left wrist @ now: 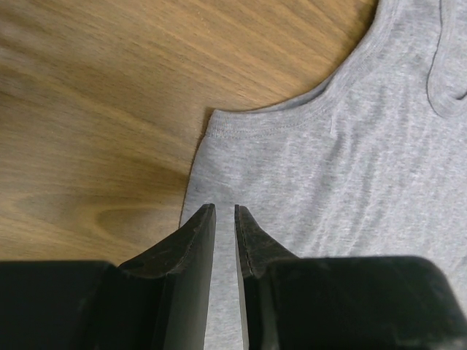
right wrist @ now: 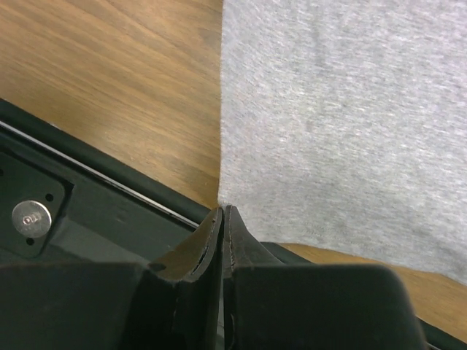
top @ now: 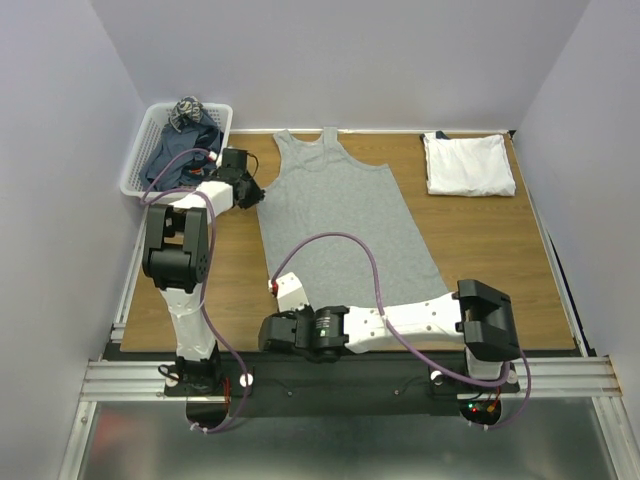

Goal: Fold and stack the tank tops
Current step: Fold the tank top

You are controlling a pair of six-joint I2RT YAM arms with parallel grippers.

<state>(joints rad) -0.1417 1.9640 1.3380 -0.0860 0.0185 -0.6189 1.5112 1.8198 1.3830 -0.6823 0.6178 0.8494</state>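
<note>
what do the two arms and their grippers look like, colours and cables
The left arm and right arm mix white segments with chunky black joint housings. A purple cable loops along each. The left gripper and right gripper have black, tapering fingers.

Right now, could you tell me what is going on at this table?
Two robot arms are working on a light grey tank top spread flat on the table. The right gripper has its fingers shut on the near left hem corner. The left gripper holds its fingers almost closed over the side edge below the armhole, though a grip cannot be confirmed. A white top lies folded at the far right, and dark tops wait in the white basket.
</note>
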